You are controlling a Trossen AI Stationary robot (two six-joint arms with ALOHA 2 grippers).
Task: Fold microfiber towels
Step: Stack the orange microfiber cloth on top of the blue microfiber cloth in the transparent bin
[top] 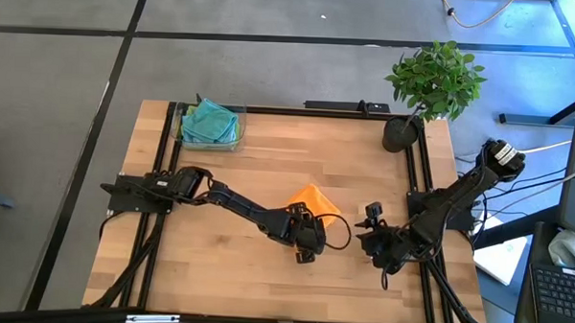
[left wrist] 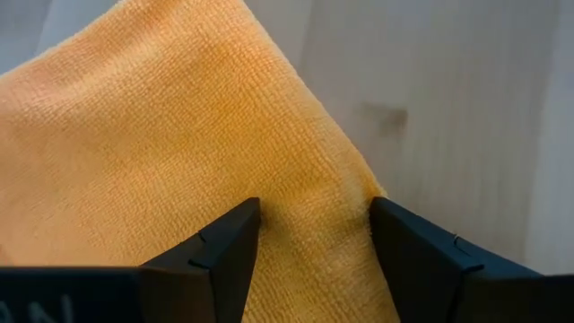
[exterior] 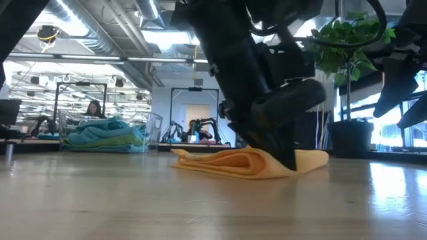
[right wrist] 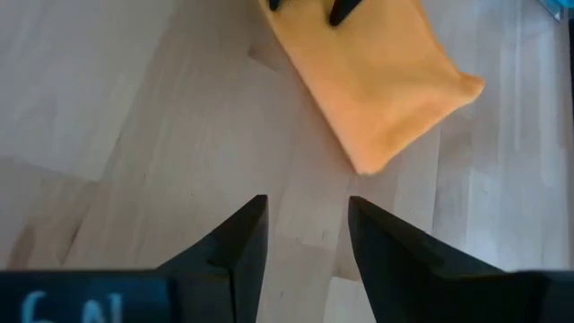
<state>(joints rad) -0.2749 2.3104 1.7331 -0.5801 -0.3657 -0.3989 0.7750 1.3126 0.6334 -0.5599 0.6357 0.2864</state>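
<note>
- The orange towel (top: 310, 199) lies folded on the wooden table (top: 268, 170), about mid-table and a little toward the right side, one pointed corner aimed at the far edge.
- From table height, the orange cloth shows as a flat, doubled-over pad with a rounded fold along its near edge, resting right on the wood.
- The left gripper (top: 307, 241) is down at the towel's near edge; the left arm stretches in from the left side of the table.
- Its wrist camera looks straight onto the fuzzy orange weave: the two dark fingers (left wrist: 224, 251) stand wide apart, straddling the towel's edge, pinching nothing.
- The right gripper (top: 374, 239) hangs over bare wood, near the towel's right side but apart from it.
- Its fingers (right wrist: 242, 242) are parted with a clear gap and only table between them; the orange towel sits farther out ahead of them.
- Back at the far left corner, a clear bin (top: 185, 134) holds a stack of folded towels (top: 212, 121), teal and light blue on top.
- At the far right corner, a potted plant (top: 434, 85) stands by the frame.
- Beyond the table, a person (exterior: 93, 110) sits in the room.
</note>
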